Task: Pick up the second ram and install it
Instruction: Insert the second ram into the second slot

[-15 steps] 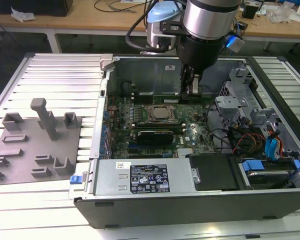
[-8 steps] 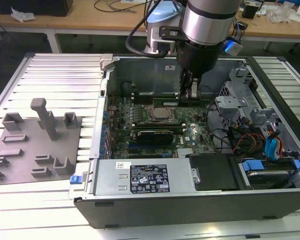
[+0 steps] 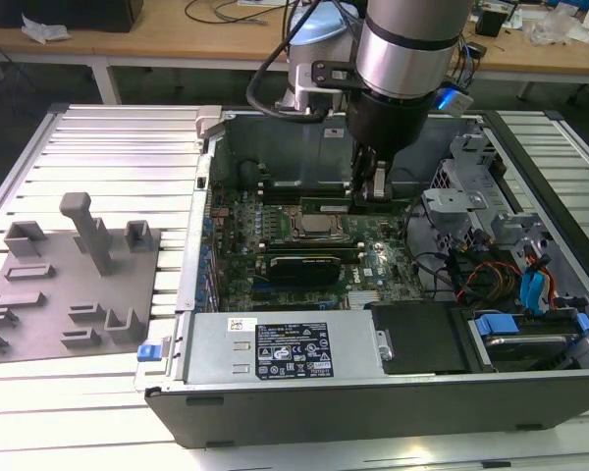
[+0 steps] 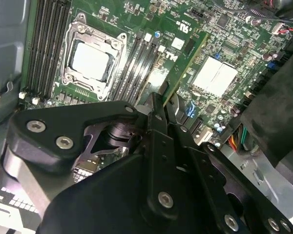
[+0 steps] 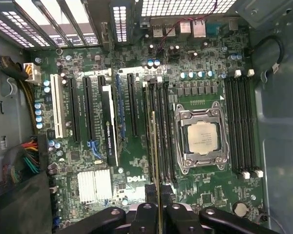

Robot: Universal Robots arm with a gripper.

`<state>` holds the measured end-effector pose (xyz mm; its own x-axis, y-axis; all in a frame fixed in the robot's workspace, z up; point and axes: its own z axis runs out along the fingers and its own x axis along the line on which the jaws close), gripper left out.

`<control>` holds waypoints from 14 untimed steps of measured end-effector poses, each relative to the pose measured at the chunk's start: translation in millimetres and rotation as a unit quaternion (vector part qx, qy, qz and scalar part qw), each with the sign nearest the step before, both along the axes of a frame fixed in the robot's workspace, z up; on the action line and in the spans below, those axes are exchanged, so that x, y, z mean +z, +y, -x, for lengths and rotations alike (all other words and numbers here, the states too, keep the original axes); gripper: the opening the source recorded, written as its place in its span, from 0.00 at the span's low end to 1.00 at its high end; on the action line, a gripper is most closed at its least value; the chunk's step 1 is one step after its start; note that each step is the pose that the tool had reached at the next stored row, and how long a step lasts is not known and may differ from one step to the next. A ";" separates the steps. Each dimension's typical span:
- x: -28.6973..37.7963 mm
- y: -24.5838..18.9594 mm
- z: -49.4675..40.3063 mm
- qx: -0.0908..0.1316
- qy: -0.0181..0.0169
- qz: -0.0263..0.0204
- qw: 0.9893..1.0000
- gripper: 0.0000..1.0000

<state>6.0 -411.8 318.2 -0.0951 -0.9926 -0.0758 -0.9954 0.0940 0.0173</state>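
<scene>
Closest thing in the exterior view is the slatted metal table (image 3: pixel 79 392), with a grey holder plate (image 3: pixel 39 294) lying on it at the exterior view's left. The open computer case (image 3: pixel 373 402) lies flat on the table, its power supply (image 3: pixel 285 348) along the front wall.

Further in is the motherboard (image 5: pixel 136 161) with the CPU socket (image 3: pixel 319 226). The gripper (image 3: pixel 373 191) reaches down beside the socket, jaws pinched tight on the middle part of the second ram (image 4: pixel 185 63). The stick stands on edge along the black slots (image 5: pixel 163 122) just next to the socket. I honestly can't tell if it's seated.

Cables (image 3: pixel 510 275) and drive bays crowd the exterior view's right, and the case's back wall is close behind the arm. Wooden benches (image 3: pixel 177 39) run across the back of the room.
</scene>
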 end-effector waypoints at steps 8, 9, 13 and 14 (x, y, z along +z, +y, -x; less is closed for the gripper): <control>-7.5 3.0 10.2 0.000 0.000 -0.001 1.000 0.14; -8.7 3.0 10.4 0.000 0.000 0.000 1.000 0.14; -13.5 3.3 11.0 0.000 0.000 -0.001 1.000 0.14; -16.2 3.5 12.5 0.000 0.000 -0.001 1.000 0.14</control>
<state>-6.5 -408.3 302.0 -0.0949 -0.9925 -0.0769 -0.9954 0.0939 0.0174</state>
